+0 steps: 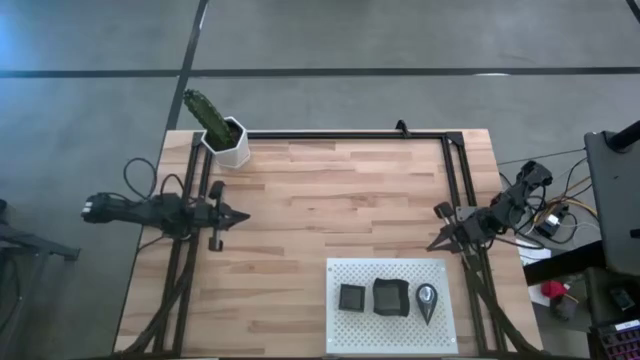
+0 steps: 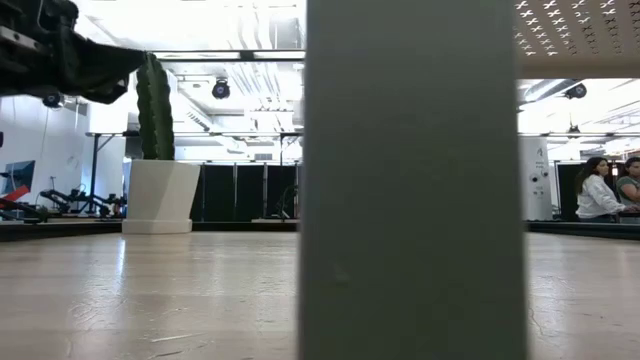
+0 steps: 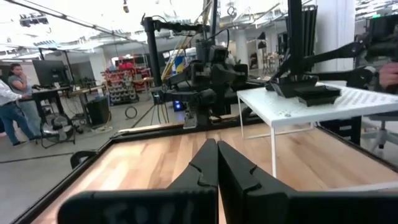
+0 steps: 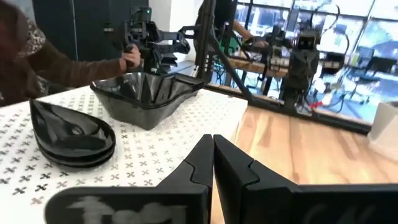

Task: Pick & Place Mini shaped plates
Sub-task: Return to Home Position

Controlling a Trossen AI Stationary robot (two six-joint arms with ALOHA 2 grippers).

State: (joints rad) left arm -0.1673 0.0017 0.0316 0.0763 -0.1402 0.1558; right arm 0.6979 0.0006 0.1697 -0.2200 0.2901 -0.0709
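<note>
On the white perforated board point(image 1: 440, 335), which stands raised on thin legs over the counter point(image 1: 320, 200) right of centre at the lower edge of the high view, the mini shaped plates sit in three dark piles in a row. The square plates point(image 1: 351, 297) are on the left, the wavy-edged plates point(image 1: 390, 297) in the middle and the teardrop plates point(image 1: 428, 302) on the right, each pile just beside the next without touching. In the right wrist view the teardrop plates point(image 4: 71, 140) show as several dishes nested one on another, and so do the wavy-edged plates point(image 4: 146, 93); the square pile cannot be made out there.

The left hand point(image 1: 243, 215) hangs above the counter's left side, well apart from the board, its fingers pressed together on nothing. The right hand point(image 1: 436, 242) hangs at the counter's right side, near the board's upper right corner, fingers likewise pressed together and empty.

A cactus point(image 1: 205, 112) in a white pot point(image 1: 232, 150) stands at the counter's far left corner. A pale post point(image 2: 415, 180) fills the middle of the low view, with seated people point(image 2: 598, 190) in the room behind. A person's sleeve point(image 4: 62, 68) shows beyond the board in the right wrist view
</note>
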